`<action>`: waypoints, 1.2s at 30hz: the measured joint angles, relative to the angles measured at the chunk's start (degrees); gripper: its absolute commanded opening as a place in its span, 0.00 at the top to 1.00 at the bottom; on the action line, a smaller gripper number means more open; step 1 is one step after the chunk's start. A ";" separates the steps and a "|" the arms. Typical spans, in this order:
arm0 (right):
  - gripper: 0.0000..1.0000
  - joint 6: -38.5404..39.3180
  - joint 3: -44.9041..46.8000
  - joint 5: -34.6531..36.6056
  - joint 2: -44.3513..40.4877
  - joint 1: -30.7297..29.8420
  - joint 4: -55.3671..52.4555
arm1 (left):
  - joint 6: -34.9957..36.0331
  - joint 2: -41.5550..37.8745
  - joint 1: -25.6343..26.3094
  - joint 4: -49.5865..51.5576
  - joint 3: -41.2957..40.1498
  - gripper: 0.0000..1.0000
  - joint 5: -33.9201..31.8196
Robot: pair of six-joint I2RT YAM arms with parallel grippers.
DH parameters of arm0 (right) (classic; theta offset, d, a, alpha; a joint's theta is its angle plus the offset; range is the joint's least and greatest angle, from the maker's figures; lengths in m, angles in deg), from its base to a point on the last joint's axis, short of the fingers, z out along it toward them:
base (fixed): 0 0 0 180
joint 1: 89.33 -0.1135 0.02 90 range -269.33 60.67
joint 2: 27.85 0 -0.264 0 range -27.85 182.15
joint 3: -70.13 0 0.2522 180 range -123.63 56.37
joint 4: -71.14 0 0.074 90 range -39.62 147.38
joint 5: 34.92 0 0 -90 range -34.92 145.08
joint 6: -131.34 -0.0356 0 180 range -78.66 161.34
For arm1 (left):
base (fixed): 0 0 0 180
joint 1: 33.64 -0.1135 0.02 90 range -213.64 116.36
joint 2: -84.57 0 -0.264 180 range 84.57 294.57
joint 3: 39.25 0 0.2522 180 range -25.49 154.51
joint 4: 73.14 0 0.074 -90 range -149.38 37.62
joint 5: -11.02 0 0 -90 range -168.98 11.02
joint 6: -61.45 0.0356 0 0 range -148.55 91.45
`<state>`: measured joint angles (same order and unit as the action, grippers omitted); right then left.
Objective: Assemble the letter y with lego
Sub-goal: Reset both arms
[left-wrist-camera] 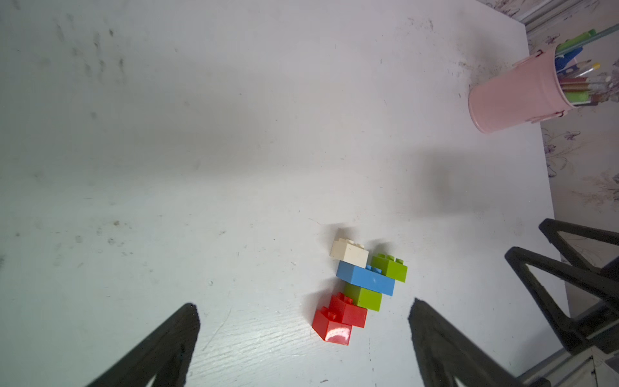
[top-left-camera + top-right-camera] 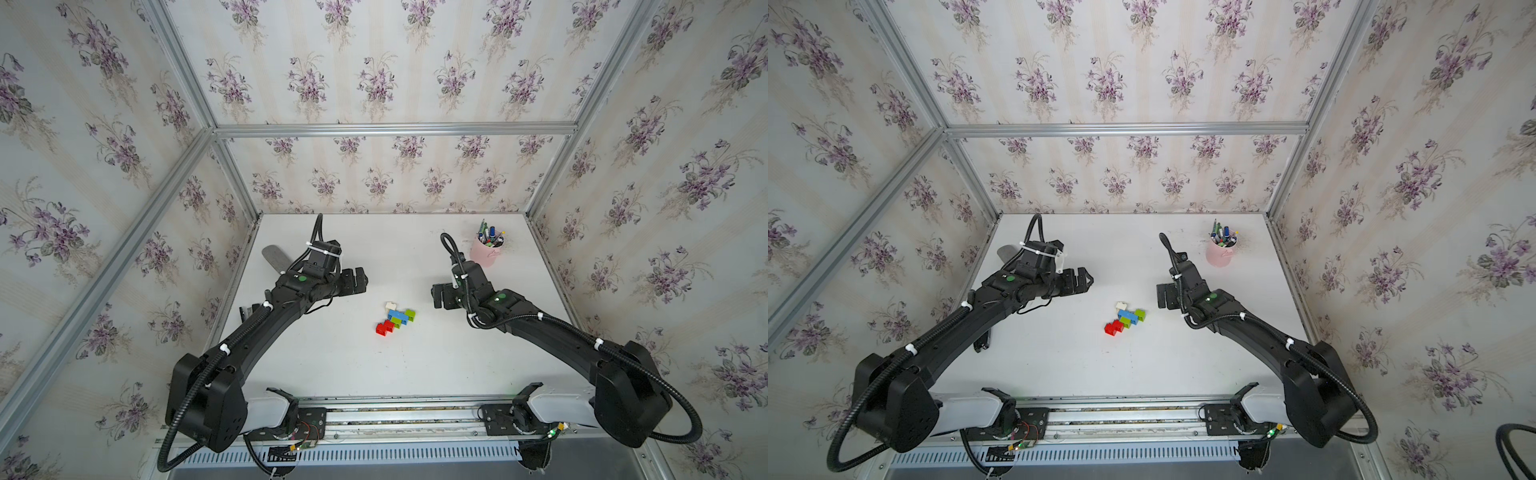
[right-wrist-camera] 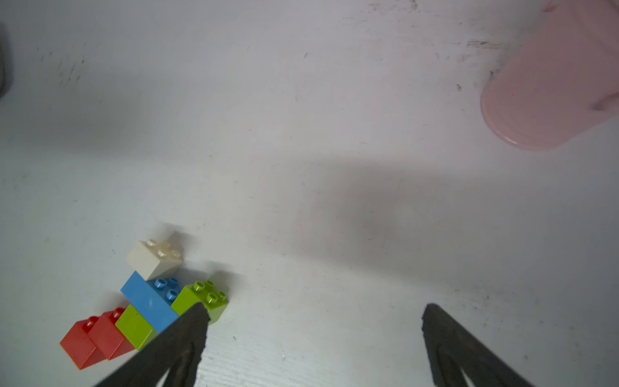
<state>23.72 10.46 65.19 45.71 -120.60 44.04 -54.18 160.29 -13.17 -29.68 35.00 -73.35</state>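
Left claw point(image 2: 354, 281) hangs over the white table point(image 2: 316, 365), left of ctr. In its wrist view the jaws stand wide apart w/ the y's red end in view btwn them, but down on the table, so it holds nothing.

The letter y point(image 2: 395, 318) lies nr the table ctr, btwn the two claws; both top views show it clear of each. Long axis runs diag.: stem end nearer the robot & slightly left, fork end farther & to the right, so the fork points toward the far right of the table.

Look of it: two red bricks point(image 2: 384, 327), stepped, make the stem. Next comes a green brick point(image 2: 400, 321), then a longer blue brick point(image 2: 396, 314) set crosswise. A cream brick point(image 2: 390, 306) sits at the blue's left end & a second green brick point(image 2: 410, 314) at its right end, as the two tips. Studs face the fork end, so it seems to lie on its side.

Right claw point(image 2: 439, 296) hangs right of the y, jaws also spread wide, gripping nothing. In its wrist view one finger point(image 3: 187, 331) overlaps the second green brick, but the top views show a gap.

Pink pen cup point(image 2: 484, 253) stands upright at far right, beyond the right claw.
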 measured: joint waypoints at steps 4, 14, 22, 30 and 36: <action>0.00 -0.42 2.73 2.82 -3.10 5.42 3.87 | 4.02 0.11 -1.73 1.16 2.67 0.01 -5.18; 0.00 8.50 20.87 21.73 -1.40 11.47 35.19 | 18.08 1.11 -6.84 -15.87 -10.91 0.01 -22.67; 0.00 16.44 24.33 25.16 11.17 14.36 58.38 | 23.56 11.82 -9.38 -34.27 -16.83 0.01 -29.33; 0.00 19.37 31.47 17.92 11.98 20.98 75.17 | 25.27 10.56 -11.41 -52.59 -29.07 0.01 -27.06; 0.00 18.69 33.51 4.50 14.36 26.40 81.83 | 26.27 11.56 -13.11 -65.70 -36.28 0.01 -21.03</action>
<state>42.40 43.97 69.69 60.07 -94.20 125.87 -27.91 171.85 -26.29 -95.39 -1.28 -94.37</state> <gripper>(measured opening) 0.997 0.993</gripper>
